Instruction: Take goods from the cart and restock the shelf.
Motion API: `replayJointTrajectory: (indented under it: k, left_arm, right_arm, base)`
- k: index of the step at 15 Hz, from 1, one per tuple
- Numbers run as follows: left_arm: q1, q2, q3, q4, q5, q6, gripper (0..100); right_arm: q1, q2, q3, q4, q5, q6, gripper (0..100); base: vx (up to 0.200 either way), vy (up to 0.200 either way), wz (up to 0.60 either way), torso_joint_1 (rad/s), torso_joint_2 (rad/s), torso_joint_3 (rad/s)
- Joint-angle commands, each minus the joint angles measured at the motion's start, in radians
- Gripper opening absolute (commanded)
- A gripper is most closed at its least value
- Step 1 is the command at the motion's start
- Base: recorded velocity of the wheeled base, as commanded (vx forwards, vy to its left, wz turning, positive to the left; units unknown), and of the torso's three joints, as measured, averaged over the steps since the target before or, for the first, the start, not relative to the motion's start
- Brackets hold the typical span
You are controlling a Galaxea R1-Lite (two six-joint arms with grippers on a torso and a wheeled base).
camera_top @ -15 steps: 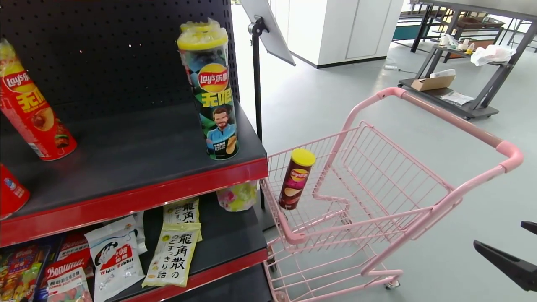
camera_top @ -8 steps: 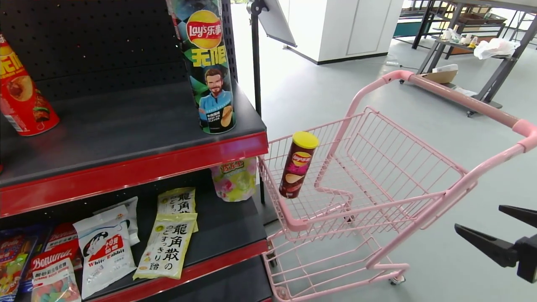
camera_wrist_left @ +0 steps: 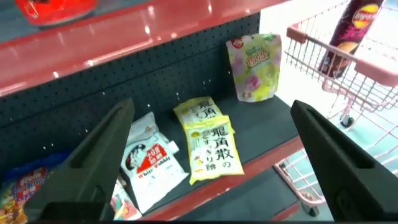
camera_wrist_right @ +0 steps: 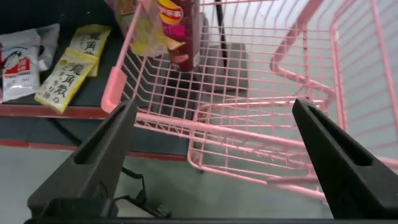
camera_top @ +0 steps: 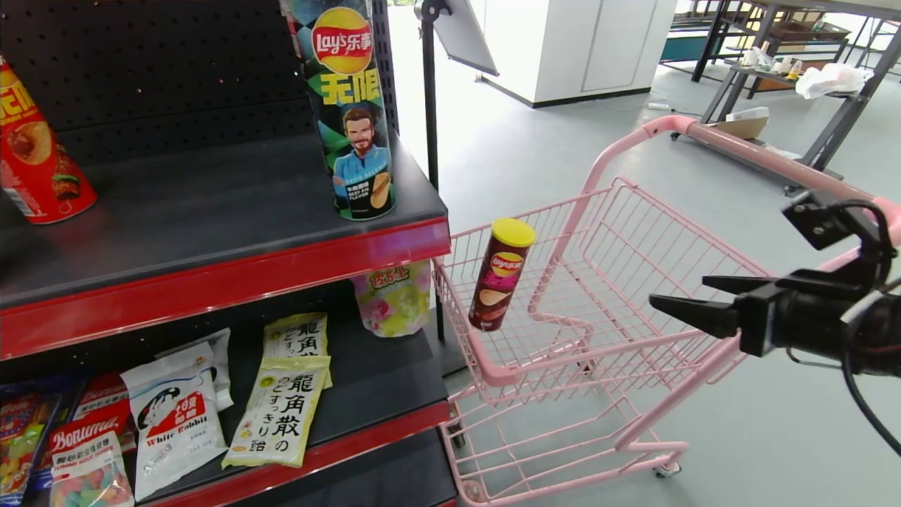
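chips can (camera_top: pixel 501 274) tilted inside pink cart (camera_top: pixel 746 151), against its left wall, shelf (camera_top: pixel 211 282) side | right gripper (camera_top: pixel 677 292) jaws spread, empty, by cart's right rim, well apart from can | left gripper (camera_wrist_left: pixel 211 104) jaws spread, empty, facing lower-shelf snack bags (camera_wrist_left: pixel 208 146) | tall can (camera_top: pixel 355 105) upright on upper shelf, right end

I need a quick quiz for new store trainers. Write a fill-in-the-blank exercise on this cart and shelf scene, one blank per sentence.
1. The chip can tilted in the pink cart has a ____ lid.
2. The right claw, near the cart's handle, is ____.
3. The tall can with a man's picture stands on a shelf whose front edge is ____.
Missing words: yellow; open; red.
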Motion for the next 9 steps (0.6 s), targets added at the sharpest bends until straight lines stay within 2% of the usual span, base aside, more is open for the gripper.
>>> replayJointTrajectory:
  k: [1, 3, 9]
  left_arm:
    - [-0.001, -0.011, 0.004, 0.011, -0.006, -0.001, 100]
    - [-0.001, -0.014, 0.002, 0.026, -0.004, -0.001, 100]
    - [-0.001, -0.011, 0.007, 0.035, -0.021, -0.004, 100]
  right_arm:
    - [0.036, 0.269, -0.104, -0.144, 0.034, -0.034, 100]
    - [0.047, 0.378, -0.172, -0.222, 0.047, -0.030, 100]
    - [0.080, 0.556, -0.313, -0.225, 0.179, -0.031, 100]
  base:
    - [0.000, 0.000, 0.00, 0.000, 0.00, 0.000]
    - [0.000, 0.000, 0.00, 0.000, 0.00, 0.000]
    - [0.000, 0.000, 0.00, 0.000, 0.00, 0.000]
